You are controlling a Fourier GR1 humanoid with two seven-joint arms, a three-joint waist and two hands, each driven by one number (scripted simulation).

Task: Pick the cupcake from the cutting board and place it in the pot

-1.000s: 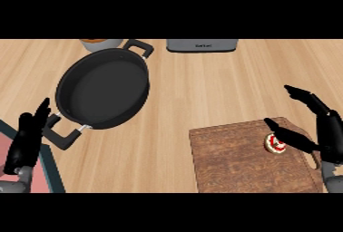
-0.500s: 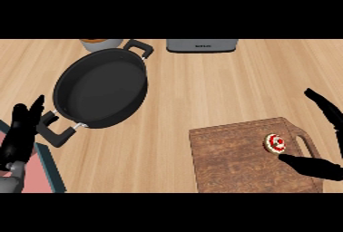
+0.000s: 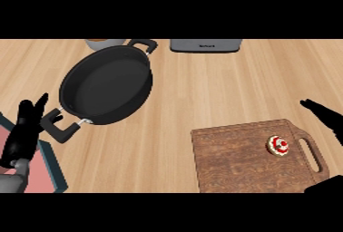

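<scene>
While my right hand (image 3: pixel 324 118) hangs at the counter's right edge with its fingers straight and spread, holding nothing, the dark shape I see at the near right corner is that hand's lower finger. Nearest to me, the wooden cutting board (image 3: pixel 234 156) lies at the counter's near right, its handle slot toward the right edge. The cupcake (image 3: pixel 279 145), white with a red top, sits on the board's right part, just beside that slot and apart from my right hand. At the near left edge my left hand (image 3: pixel 25 131) rests open, fingers up, just beside the pot's near handle; a red tray with a teal rim (image 3: pixel 47 165) lies under it. Farther back on the left, the black pot (image 3: pixel 107 88) stands with nothing visible in it. Along the far edge sit a grey appliance (image 3: pixel 204 45) and a small cup (image 3: pixel 104 43).
</scene>
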